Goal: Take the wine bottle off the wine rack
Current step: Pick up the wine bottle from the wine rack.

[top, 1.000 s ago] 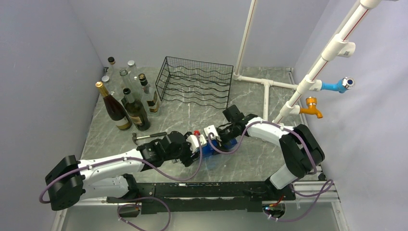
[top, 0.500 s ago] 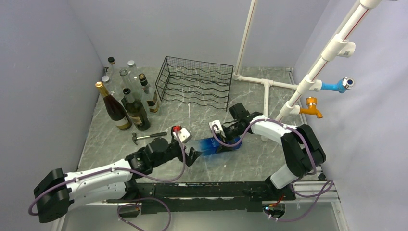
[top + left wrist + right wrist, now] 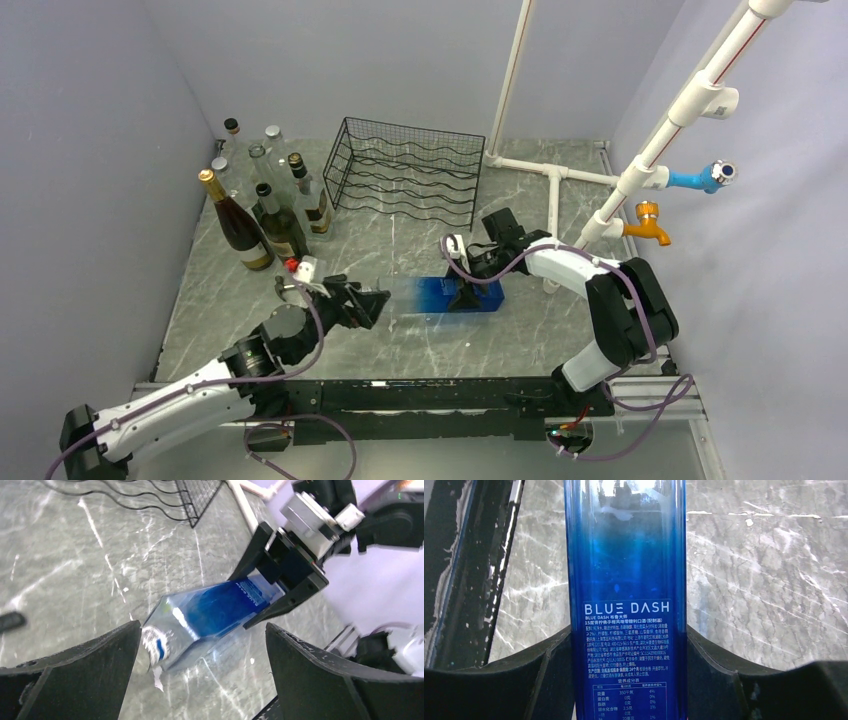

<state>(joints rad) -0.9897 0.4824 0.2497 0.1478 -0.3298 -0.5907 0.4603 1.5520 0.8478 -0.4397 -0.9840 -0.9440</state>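
The wine bottle (image 3: 435, 295), blue glass fading to clear at one end, lies level just above the marble table. My right gripper (image 3: 470, 294) is shut on its blue half. In the right wrist view both black fingers (image 3: 555, 662) press the sides of the labelled bottle (image 3: 626, 570). My left gripper (image 3: 368, 303) is open, a little left of the bottle's clear end and not touching it. The left wrist view shows the bottle (image 3: 215, 607) beyond my left gripper (image 3: 202, 626), whose jaws stand wide apart. The black wire wine rack (image 3: 405, 172) stands at the back with no bottle in it.
Several upright bottles (image 3: 262, 210) cluster at the back left by the wall. White pipes (image 3: 552, 190) run along the table at the back right, and a sloping pipe carries a blue tap (image 3: 705, 177) and an orange tap (image 3: 648, 222).
My left gripper opened, let go of the bottle and drew back to the left. The right gripper kept its hold and shifted the bottle slightly.
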